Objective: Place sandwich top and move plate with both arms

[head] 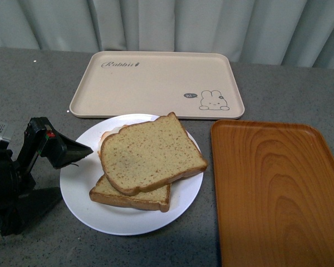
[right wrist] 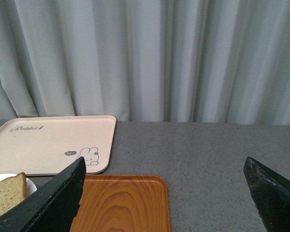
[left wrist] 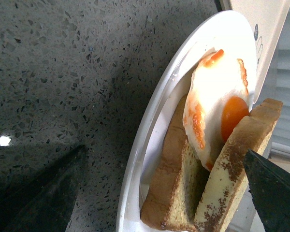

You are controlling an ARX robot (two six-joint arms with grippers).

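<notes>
Two slices sit stacked on the plate (head: 78,186), on the grey table (head: 33,83). The top slice (head: 150,153) lies on the bottom slice (head: 131,196), turned askew so its corners overhang.

We judge the bread to be light, soft and crumbly. It rests loose on a slick egg (left wrist: 215,104), so a tilt or jerk could slide it off. The plate looks stiff, smooth and heavier than the bread, with a thin, low rim. We would take it at opposite edges, one gripper to each side, and keep it level.

The left gripper (head: 80,157) is just beside the plate's left rim, fingers spread and holding nothing. We cannot tell whether it touches the rim. The right gripper (right wrist: 164,164) is likewise wide apart and empty, clear of the plate.

The front view hides all but a sliver of the egg and does not show the right gripper. The left wrist view reveals the egg between the slices, propping the top slice up on one side. Only the right wrist view shows the right fingers, which face the orange tray (right wrist: 121,203), the beige tray (right wrist: 53,142) and the curtain (right wrist: 145,58).
</notes>
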